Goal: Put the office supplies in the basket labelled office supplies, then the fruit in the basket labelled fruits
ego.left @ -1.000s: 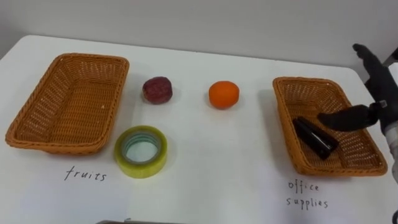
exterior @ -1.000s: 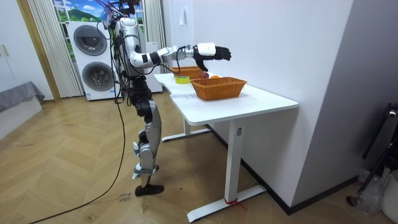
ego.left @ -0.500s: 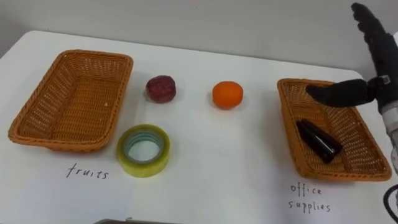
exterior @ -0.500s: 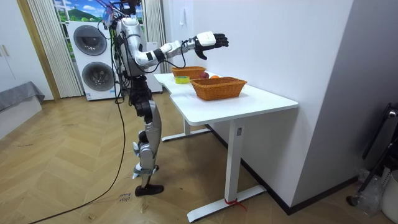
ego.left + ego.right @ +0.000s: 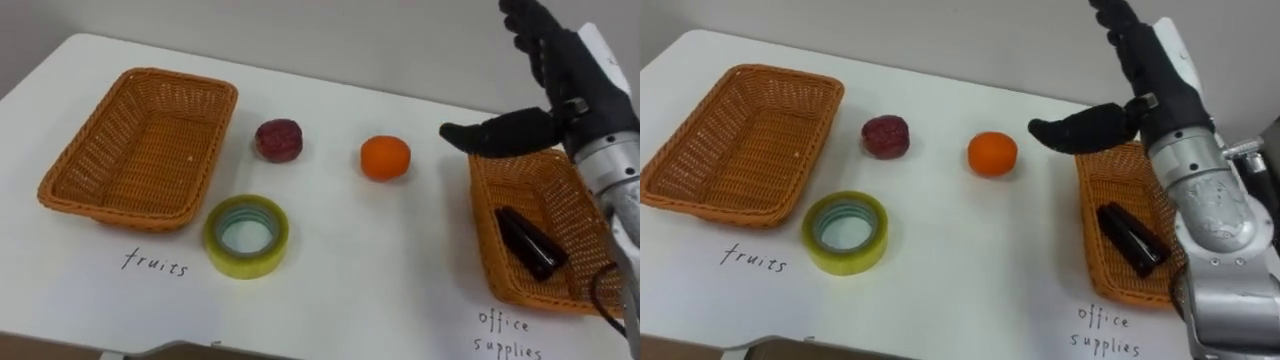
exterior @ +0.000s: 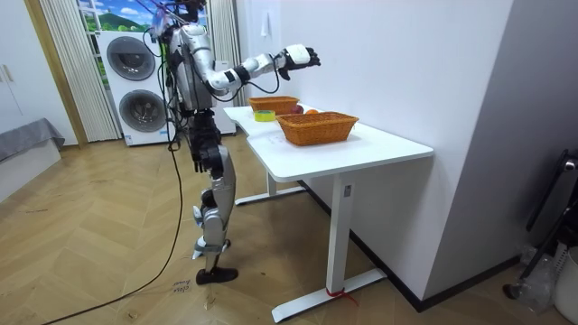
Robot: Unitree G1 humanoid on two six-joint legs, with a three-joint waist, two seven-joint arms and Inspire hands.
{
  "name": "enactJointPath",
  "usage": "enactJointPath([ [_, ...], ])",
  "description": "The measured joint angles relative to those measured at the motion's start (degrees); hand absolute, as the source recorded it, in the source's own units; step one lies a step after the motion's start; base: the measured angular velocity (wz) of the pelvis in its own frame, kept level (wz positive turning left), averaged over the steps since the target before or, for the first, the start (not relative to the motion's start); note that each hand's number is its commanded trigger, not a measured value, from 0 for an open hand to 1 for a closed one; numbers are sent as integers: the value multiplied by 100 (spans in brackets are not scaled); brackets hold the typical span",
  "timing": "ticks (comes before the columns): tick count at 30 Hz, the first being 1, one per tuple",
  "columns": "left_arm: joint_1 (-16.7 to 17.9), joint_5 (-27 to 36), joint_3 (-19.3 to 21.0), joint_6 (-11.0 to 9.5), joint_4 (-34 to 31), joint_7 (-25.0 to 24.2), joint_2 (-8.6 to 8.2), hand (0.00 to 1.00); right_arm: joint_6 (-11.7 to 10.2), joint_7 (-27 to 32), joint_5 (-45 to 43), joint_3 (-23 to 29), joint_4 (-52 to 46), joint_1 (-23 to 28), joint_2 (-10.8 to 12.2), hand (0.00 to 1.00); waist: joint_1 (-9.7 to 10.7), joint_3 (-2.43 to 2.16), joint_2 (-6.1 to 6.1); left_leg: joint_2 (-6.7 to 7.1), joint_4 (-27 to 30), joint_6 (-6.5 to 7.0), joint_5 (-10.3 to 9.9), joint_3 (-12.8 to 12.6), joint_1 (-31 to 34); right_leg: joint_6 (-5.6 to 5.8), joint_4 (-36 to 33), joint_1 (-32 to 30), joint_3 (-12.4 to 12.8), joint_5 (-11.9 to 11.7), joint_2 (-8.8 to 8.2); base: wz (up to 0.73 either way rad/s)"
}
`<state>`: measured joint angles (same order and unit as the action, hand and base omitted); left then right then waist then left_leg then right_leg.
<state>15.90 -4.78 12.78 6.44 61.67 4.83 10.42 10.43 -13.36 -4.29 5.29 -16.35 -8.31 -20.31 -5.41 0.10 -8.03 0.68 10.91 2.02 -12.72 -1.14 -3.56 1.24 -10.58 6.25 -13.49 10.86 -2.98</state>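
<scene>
Above the office basket [image 5: 486, 232], my robot hand [image 5: 568, 78] has risen, fingers spread, empty. Black item [image 5: 527, 243] is in; orange [image 5: 385, 158] next, probably.

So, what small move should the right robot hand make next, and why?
Probably lower the open right robot hand toward the orange. That hand hangs above the table and holds nothing. The orange is the loose thing nearest to it, and it is not yet in the fruits basket.
</scene>
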Motion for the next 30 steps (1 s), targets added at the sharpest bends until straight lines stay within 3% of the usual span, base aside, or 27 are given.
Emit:
enactJointPath([
  [8,-119,-46,-123,333,13,-9,46,0,277,-308,453,-566,307,-267,18,0,-250,18,-30,7,51,-4,0,205,2,0,16,120,-177,0,-1,15],
  [16,-146,-338,-250,574,13,-98,43,0,476,-441,632,-1180,685,-382,26,0,-625,10,-52,15,65,-15,6,225,64,0,88,108,-253,0,-2,1],
  [23,-320,-334,-409,626,16,-79,48,0,546,-437,647,-1770,1104,-658,29,0,-768,13,-105,18,133,-19,9,298,97,0,88,114,-258,0,-3,4],
  [30,-437,-330,-414,735,17,-88,46,0,600,-433,565,-1987,1153,-669,57,0,-899,28,-108,37,133,-18,6,349,141,0,89,123,-368,0,-11,5],
])
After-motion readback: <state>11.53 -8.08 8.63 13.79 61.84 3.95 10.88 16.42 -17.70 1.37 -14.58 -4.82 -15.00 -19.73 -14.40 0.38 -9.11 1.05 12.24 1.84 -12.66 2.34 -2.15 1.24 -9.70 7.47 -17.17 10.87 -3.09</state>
